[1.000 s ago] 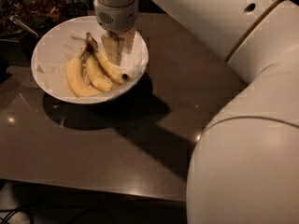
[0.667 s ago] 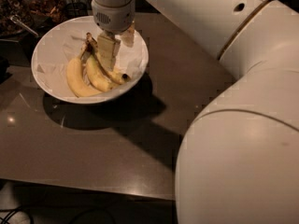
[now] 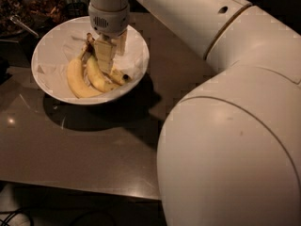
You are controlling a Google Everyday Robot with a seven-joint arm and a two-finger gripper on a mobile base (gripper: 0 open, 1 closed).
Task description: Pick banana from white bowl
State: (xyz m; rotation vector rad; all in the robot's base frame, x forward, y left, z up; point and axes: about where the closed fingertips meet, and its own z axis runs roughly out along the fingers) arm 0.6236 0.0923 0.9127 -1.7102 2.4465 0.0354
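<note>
The white bowl (image 3: 51, 41), lined with white paper, stands on the dark table at the upper left. Three bananas lie in it. The slim banana (image 3: 117, 76) has its blackish tip toward the bowl's right side, and its middle is hidden under my gripper. My gripper (image 3: 113, 62) hangs down from the top into the bowl, right over this banana, open, with a pale finger (image 3: 104, 55) in front of it. A brownish stem (image 3: 87, 39) sticks out to the left of the gripper.
A thick pale yellow banana (image 3: 74, 79) and a shorter one (image 3: 96, 78) lie left of the gripper. My white arm (image 3: 225, 126) fills the right half of the view. Dark clutter and a metal utensil (image 3: 21, 25) lie at the far left.
The gripper has moved a little left and lower into the bowl, over the slim banana. The bananas have not moved.
</note>
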